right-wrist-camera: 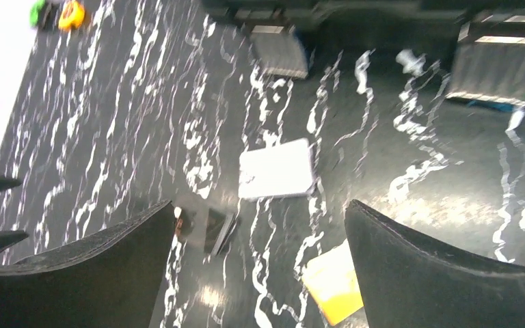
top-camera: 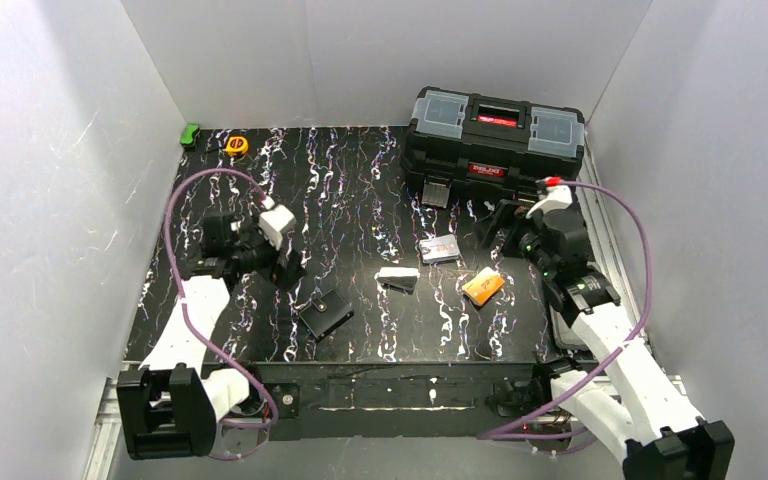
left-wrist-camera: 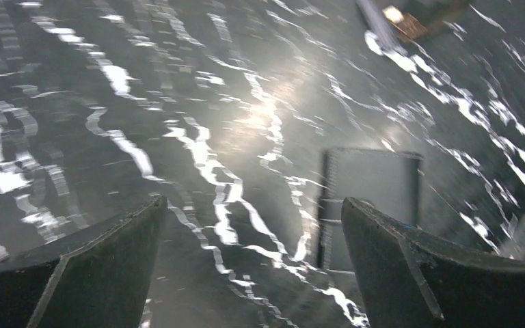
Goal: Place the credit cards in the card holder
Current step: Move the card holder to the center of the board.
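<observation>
No credit cards [top-camera: 483, 286] stowed yet; they lie loose near the card holder [top-camera: 325, 315]. Both the left tool [left-wrist-camera: 253, 203] and right tool [right-wrist-camera: 260, 205] gape wide, empty.

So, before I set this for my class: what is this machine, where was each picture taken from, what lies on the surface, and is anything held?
Two robot arms sit at the near edge of the table. One picture looks down from above and behind; the others come from wrist cameras. On it: a black card holder, an orange card, a silver-grey card, a pale card, a toolbox, a yellow tape measure. The left tool and right tool are open, empty.
</observation>
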You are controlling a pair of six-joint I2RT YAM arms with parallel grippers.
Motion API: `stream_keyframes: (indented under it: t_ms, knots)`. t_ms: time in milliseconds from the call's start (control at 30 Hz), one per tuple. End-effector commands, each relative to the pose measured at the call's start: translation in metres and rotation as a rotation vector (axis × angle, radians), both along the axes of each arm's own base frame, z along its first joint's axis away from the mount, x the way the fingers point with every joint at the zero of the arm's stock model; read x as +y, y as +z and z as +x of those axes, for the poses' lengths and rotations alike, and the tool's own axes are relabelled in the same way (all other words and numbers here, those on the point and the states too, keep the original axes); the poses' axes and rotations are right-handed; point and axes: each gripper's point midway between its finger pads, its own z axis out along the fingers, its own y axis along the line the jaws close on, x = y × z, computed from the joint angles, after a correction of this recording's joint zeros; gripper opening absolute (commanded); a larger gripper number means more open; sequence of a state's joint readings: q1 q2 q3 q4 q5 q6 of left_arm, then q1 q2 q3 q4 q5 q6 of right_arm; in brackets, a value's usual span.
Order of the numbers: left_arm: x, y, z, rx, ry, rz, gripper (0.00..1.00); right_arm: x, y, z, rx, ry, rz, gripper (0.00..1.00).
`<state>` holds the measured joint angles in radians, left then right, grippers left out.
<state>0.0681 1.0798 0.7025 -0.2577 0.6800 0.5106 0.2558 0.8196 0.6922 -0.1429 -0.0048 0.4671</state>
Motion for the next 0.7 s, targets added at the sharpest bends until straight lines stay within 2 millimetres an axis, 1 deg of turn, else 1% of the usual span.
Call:
stream_keyframes:
  t_ms: [0,100,200,267,300,400,467,667]
  knots:
    - [-0.031,-0.032,-0.064,0.090,-0.264,0.108,0.99,0.023,0.001,-0.017,0.022,0.060,-0.078,1.00]
    - [-0.044,-0.042,-0.074,0.071,-0.326,0.169,0.99,0.041,-0.006,-0.028,0.050,0.101,-0.131,1.00]
    - [-0.048,-0.055,-0.080,0.063,-0.378,0.249,0.99,0.057,-0.011,-0.038,0.065,0.143,-0.157,1.00]
    - [-0.046,-0.063,-0.078,0.040,-0.381,0.315,0.99,0.065,-0.015,-0.045,0.078,0.156,-0.176,1.00]
    - [-0.046,-0.065,-0.075,0.024,-0.376,0.342,0.99,0.072,-0.018,-0.050,0.085,0.173,-0.188,1.00]
    - [-0.044,-0.068,-0.066,-0.029,-0.367,0.425,0.99,0.084,-0.029,-0.062,0.103,0.191,-0.232,1.00]
    - [-0.045,-0.070,-0.063,-0.057,-0.379,0.457,0.99,0.091,-0.035,-0.067,0.109,0.196,-0.255,1.00]
    - [-0.049,-0.083,-0.059,-0.054,-0.403,0.518,0.98,0.112,-0.049,-0.078,0.135,0.222,-0.276,1.00]
